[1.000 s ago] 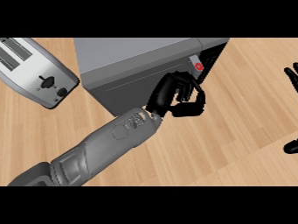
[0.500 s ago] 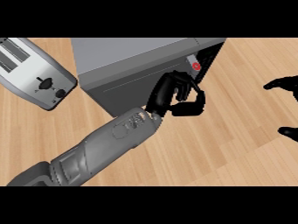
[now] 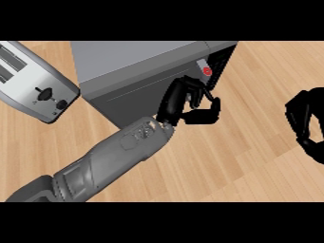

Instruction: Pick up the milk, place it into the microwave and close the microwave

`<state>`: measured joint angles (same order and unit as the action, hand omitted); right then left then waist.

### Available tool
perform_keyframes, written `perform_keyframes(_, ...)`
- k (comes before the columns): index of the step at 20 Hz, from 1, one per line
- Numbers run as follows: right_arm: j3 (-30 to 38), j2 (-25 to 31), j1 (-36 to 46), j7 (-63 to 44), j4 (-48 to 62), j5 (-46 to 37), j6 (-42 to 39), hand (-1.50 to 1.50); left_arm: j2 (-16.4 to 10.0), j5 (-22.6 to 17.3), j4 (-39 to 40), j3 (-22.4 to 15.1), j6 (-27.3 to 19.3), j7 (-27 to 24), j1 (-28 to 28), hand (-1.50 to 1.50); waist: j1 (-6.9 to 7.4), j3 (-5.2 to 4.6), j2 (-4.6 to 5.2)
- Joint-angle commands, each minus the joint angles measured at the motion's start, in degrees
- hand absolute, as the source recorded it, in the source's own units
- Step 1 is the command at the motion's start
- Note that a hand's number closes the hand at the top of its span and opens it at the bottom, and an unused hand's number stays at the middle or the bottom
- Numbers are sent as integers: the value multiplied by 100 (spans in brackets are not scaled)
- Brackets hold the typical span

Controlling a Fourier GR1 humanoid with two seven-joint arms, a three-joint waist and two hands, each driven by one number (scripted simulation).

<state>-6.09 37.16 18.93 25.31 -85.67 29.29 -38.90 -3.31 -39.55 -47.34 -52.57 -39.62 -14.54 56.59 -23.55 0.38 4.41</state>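
While your left hand (image 3: 185, 103) curls empty at the front of the microwave (image 3: 139, 64), your right hand (image 3: 319, 124) is curled empty over the table (image 3: 238, 163)

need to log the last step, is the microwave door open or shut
Shut: the dark front door of the grey box-shaped microwave sits flush with its body, no interior showing.

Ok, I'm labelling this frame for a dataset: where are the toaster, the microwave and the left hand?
toaster (image 3: 25, 78): head view, silver casing.
microwave (image 3: 143, 57): head view, grey top panel.
left hand (image 3: 175, 102): head view, black palm by the microwave's front.
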Motion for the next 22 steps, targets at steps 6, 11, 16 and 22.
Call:
perform_keyframes(6,-244,56,-31,74,-539,146,-451,150,315,-79,317,106,39,-63,671,150,-251,12,25)
perform_keyframes(11,-305,7,-37,-30,-815,299,-395,150,313,-149,338,109,-33,-112,656,150,-345,14,51)
perform_keyframes(16,-450,-19,-121,-148,-1074,341,-393,150,311,-175,337,63,-146,-177,587,150,-372,12,54)
perform_keyframes(22,-976,255,-362,-650,-1267,301,-736,150,317,-586,524,213,-387,323,313,150,-159,-15,146)
